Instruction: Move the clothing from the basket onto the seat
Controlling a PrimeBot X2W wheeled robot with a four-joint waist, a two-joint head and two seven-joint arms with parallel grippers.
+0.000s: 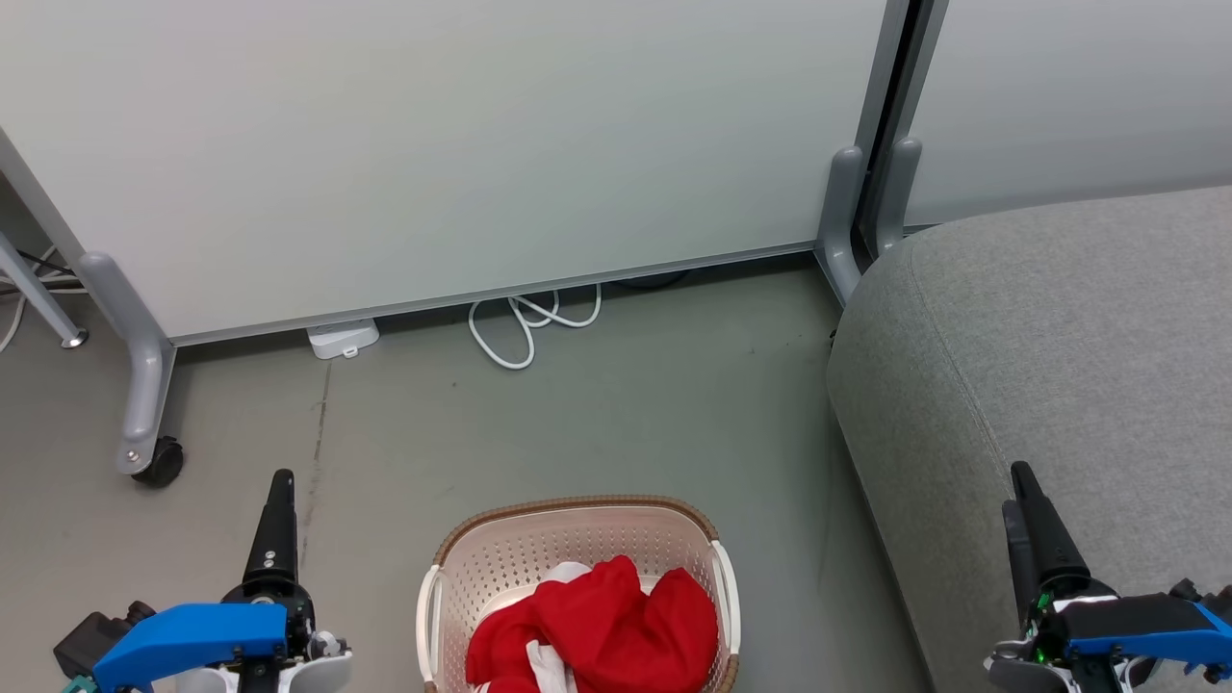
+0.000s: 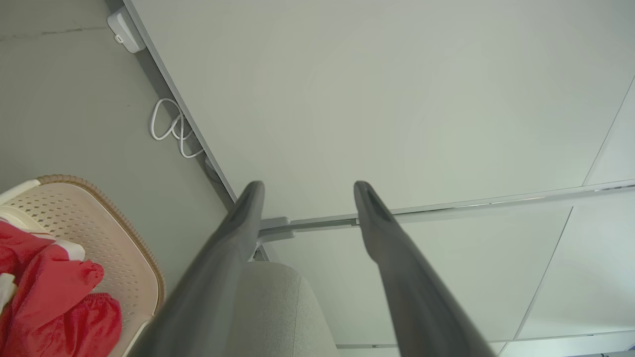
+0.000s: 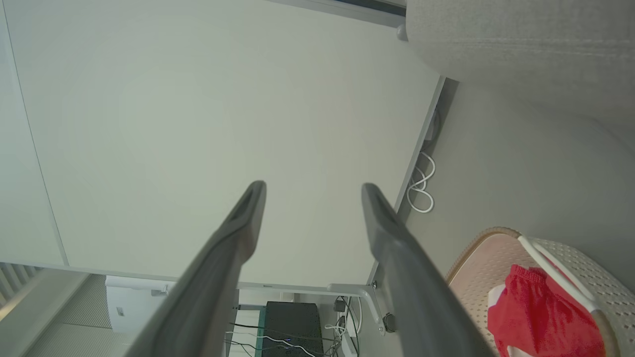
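The clothing (image 1: pixel 602 626) is a bright red heap with white trim, lying in the basket (image 1: pixel 577 515) on the floor at the bottom centre of the head view. The grey seat (image 1: pixel 1059 346) rises to the right of the basket. My left gripper (image 1: pixel 281 478) hovers left of the basket with its fingers pointing up. My right gripper (image 1: pixel 1018 483) hovers in front of the seat. In the left wrist view my left gripper (image 2: pixel 307 191) is open and holds nothing, with the basket (image 2: pixel 129 238) and clothing (image 2: pixel 49 297) at lower left. In the right wrist view my right gripper (image 3: pixel 312 191) is open too, with the basket (image 3: pixel 476 248) and clothing (image 3: pixel 536 312) at lower right.
Pale partition panels (image 1: pixel 433 144) stand behind the basket on grey legs, one with a caster (image 1: pixel 159 464). A looped white cable (image 1: pixel 529 327) and a white adapter (image 1: pixel 342 338) lie at the panel's foot. Bare grey floor (image 1: pixel 626 414) spreads between the panels, basket and seat.
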